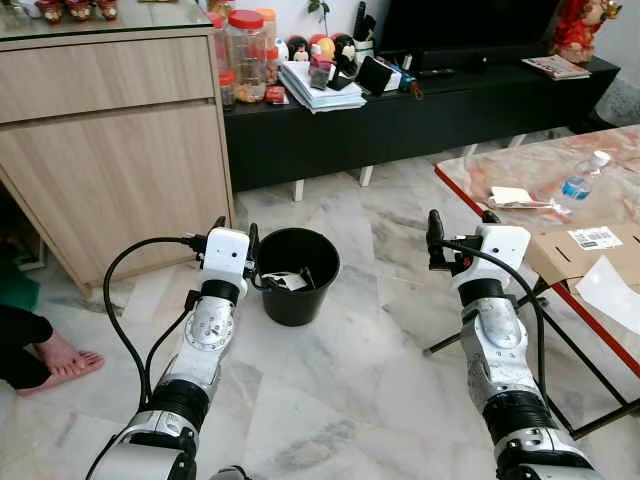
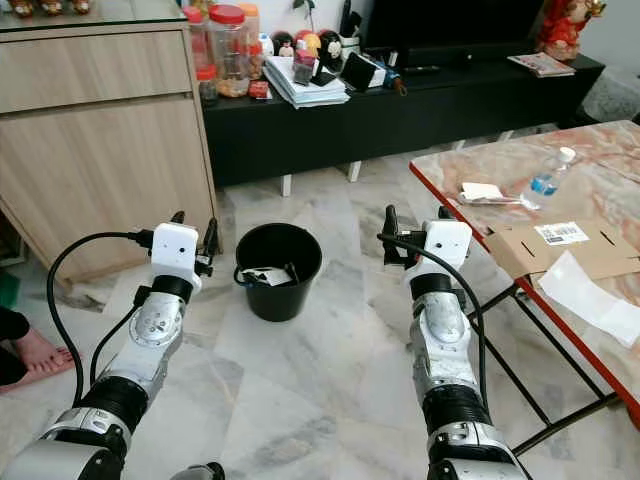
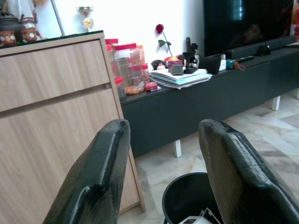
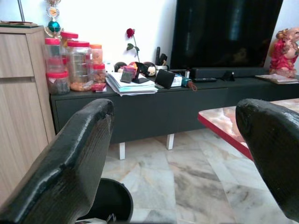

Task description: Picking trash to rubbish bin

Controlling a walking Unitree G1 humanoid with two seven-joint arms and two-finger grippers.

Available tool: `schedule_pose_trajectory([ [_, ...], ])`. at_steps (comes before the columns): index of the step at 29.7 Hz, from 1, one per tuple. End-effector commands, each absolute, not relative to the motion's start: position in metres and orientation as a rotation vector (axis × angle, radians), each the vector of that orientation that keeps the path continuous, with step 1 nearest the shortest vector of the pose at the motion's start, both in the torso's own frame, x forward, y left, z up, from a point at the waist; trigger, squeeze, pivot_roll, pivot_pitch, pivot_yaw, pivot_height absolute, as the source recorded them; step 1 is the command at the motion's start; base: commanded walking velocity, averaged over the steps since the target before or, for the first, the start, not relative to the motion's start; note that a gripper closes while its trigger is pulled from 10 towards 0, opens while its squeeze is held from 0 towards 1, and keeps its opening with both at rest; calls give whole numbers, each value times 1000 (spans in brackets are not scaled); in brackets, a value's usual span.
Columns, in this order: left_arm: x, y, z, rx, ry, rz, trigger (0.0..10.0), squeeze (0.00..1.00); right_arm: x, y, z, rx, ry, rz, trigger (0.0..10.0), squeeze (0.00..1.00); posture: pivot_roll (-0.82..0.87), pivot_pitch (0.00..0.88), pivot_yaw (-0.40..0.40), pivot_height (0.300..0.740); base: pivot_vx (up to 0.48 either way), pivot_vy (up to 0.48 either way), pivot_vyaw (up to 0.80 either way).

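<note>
A black rubbish bin (image 1: 298, 290) stands on the marble floor in front of me, with white scraps of trash (image 1: 288, 283) inside it. My left gripper (image 1: 236, 232) hovers just left of the bin's rim, open and holding nothing. In the left wrist view the bin (image 3: 187, 196) appears low between its fingers (image 3: 100, 177). My right gripper (image 1: 462, 226) is raised to the right of the bin, near the table's corner, open and empty. On the table (image 1: 470, 185) lie a plastic bottle (image 1: 580, 181), a crumpled paper (image 1: 512, 197), a flat cardboard piece (image 1: 570, 255) and a white sheet (image 1: 612, 292).
A wooden cabinet (image 1: 110, 170) stands at the left and a low black TV console (image 1: 420, 110) with jars and papers runs along the back. A person's bare foot (image 1: 62, 357) rests on the floor at the far left. The folding table's legs (image 1: 580, 350) stand at the right.
</note>
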State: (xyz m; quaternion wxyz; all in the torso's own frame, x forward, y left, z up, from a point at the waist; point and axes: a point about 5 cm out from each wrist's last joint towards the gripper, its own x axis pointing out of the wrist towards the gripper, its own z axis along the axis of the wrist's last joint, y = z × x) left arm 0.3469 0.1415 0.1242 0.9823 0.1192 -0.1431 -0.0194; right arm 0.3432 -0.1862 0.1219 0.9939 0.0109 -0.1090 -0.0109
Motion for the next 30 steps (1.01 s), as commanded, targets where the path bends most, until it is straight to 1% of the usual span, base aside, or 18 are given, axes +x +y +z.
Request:
schedule_pose_trajectory([
  [1,349,134,128,233,-300,-51,10000,0,344,-190,124,31,-217,-43,10000,0,73,34,-127,740,0,0,-544],
  [3,350,133,130,224,-305,-50,10000,0,345,-189,125,35,-215,-39,10000,0,71,61,-128,740,0,0,-788],
  [12,349,133,130,216,-296,-44,10000,0,343,-184,122,37,-203,-21,10000,0,69,90,-129,740,0,0,-782],
  [23,351,130,131,208,-291,-46,10000,0,345,-174,124,45,-198,-1,10000,0,64,110,-132,740,0,0,-783],
  [30,351,127,132,201,-292,-50,10000,0,345,-174,124,43,-194,2,10000,0,65,124,-137,740,0,0,-781],
])
